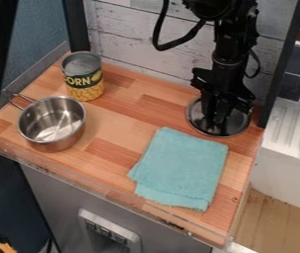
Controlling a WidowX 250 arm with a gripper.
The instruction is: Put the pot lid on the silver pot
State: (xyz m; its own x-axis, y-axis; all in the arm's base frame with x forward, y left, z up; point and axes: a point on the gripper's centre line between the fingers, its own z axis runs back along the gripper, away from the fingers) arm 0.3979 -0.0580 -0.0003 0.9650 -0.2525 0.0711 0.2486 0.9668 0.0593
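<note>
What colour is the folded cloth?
The cloth is plain light teal, a blue-green, as the camera view shows.

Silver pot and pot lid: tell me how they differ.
The silver pot is deep and hollow; the pot lid is a shallow disc. The silver pot stands open near the corn can; the pot lid is under the pincer. Both are round and shiny.

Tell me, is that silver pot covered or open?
Open: the silver pot shows its inside, and the lid sits apart, beneath the gripper.
</note>
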